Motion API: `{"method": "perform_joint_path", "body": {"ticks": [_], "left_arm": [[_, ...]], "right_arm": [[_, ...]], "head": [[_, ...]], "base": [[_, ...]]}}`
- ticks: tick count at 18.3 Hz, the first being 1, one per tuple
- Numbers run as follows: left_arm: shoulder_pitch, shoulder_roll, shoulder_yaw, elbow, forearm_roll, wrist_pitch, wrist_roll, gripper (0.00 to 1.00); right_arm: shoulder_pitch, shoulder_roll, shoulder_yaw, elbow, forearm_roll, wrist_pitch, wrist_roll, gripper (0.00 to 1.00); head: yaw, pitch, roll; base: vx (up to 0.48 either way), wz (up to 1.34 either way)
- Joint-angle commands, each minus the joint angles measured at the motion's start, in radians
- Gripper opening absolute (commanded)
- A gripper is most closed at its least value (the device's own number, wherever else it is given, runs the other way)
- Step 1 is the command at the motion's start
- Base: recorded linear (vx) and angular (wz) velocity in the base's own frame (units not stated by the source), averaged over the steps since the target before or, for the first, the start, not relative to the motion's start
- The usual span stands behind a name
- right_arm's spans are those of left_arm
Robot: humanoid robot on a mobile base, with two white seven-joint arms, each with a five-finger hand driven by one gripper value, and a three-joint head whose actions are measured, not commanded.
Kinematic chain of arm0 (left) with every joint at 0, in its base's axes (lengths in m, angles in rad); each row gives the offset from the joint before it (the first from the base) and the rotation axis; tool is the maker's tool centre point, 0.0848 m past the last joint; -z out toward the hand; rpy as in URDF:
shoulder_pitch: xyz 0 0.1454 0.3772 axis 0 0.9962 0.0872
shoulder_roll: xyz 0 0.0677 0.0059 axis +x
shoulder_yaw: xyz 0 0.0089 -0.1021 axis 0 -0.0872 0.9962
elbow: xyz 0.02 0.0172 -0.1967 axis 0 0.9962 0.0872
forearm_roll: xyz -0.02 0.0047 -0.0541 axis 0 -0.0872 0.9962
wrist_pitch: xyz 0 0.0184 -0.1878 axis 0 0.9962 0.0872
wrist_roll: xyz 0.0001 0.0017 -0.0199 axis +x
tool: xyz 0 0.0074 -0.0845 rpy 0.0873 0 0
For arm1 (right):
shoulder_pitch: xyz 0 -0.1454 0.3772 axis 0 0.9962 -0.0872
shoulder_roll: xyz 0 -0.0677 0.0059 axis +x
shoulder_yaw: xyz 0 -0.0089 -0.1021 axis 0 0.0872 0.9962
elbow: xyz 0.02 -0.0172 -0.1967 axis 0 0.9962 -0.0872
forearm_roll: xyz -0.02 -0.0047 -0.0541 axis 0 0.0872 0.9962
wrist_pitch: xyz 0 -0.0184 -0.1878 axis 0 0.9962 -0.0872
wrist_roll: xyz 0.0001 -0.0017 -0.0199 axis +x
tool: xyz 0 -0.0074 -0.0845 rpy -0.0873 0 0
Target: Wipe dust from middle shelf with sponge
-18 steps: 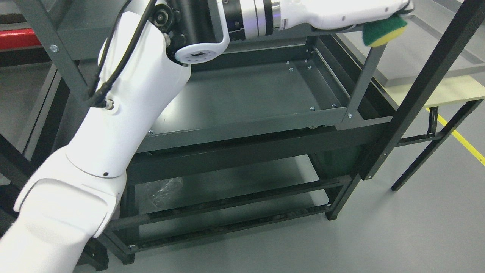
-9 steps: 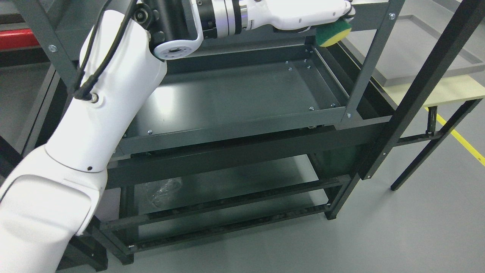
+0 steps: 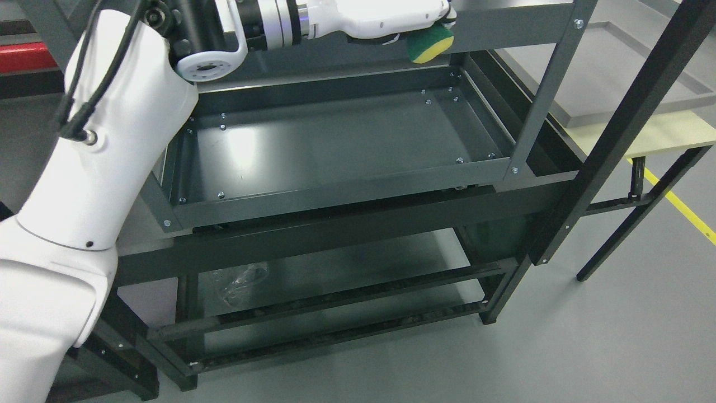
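A green and yellow sponge (image 3: 428, 45) is grasped in the left hand (image 3: 391, 22), held at the top of the picture above the far right end of the dark middle shelf (image 3: 335, 140), clear of its surface. A crumpled plastic bag (image 3: 241, 280) lies on the lower shelf (image 3: 358, 263).

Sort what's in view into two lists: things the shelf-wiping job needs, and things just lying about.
Needed:
left hand, holding the sponge
sponge, green and yellow
middle shelf, a dark tray

Lying about:
clear plastic wrap on the bottom shelf
pale table at right
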Motion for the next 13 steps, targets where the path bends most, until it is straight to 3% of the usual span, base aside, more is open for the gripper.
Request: {"method": "perform_joint_path", "body": {"ticks": [1,7,13], "left_arm": [[0.005,0.235,0.009,-0.033,0.107,0.000,-0.022,0.00],[0.077,0.442,0.010,-0.157,0.268,0.000,-0.127,0.00],[0.088,0.616,0.096,-0.174,0.365,0.000,-0.170,0.00]], "right_arm": [[0.000,-0.017,0.000,-0.017,0.000,0.073,0.000,1.00],[0.000,-0.017,0.000,-0.017,0.000,0.073,0.000,1.00],[0.000,-0.017,0.000,-0.017,0.000,0.073,0.000,1.00]], "head": [[0.0000,0.000,0.000],[0.0000,0.000,0.000],[0.0000,0.000,0.000]], "base": [[0.000,0.00],[0.000,0.00],[0.000,0.00]]}}
